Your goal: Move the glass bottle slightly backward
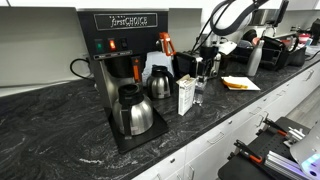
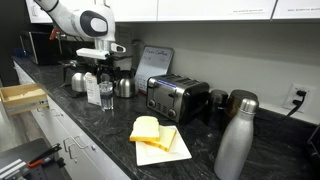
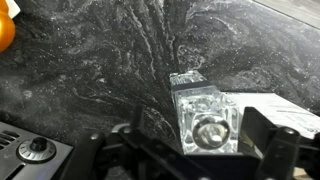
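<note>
The small clear glass bottle [image 3: 205, 120] stands upright on the dark marbled counter [image 3: 100, 60]. In the wrist view I look down on its top, which sits between the two jaws. My gripper [image 3: 205, 135] is open. In both exterior views the gripper [image 1: 205, 66] [image 2: 104, 66] hangs straight over the bottle [image 1: 199, 93] [image 2: 107, 96]. The bottle stands right beside the white carton [image 1: 186, 95] [image 2: 92, 90]. Its base looks to be on the counter.
A black coffee maker [image 1: 120, 50] with a steel carafe [image 1: 133, 112] stands near the carton. A kettle [image 1: 160, 83] stands behind. A toaster [image 2: 175, 97], slices of bread on a plate and a tall steel flask [image 2: 233, 140] line the counter.
</note>
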`<act>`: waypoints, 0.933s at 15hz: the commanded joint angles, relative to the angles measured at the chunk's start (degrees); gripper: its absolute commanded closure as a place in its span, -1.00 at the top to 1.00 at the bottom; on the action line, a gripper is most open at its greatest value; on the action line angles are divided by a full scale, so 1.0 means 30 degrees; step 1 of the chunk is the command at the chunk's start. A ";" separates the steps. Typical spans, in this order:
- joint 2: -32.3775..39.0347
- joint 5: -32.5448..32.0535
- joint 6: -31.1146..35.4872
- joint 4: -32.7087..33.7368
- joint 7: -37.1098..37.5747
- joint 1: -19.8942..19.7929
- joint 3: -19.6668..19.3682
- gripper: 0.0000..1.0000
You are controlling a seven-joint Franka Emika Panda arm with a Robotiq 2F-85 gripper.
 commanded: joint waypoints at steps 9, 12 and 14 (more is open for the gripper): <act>0.1173 0.0383 0.1003 0.0472 -0.1049 -0.0052 -0.0005 0.28; 0.1232 0.0389 0.1324 0.0481 -0.1222 -0.0056 0.0002 -0.18; 0.1169 0.0370 0.1475 0.0463 -0.1241 -0.0054 0.0009 -0.45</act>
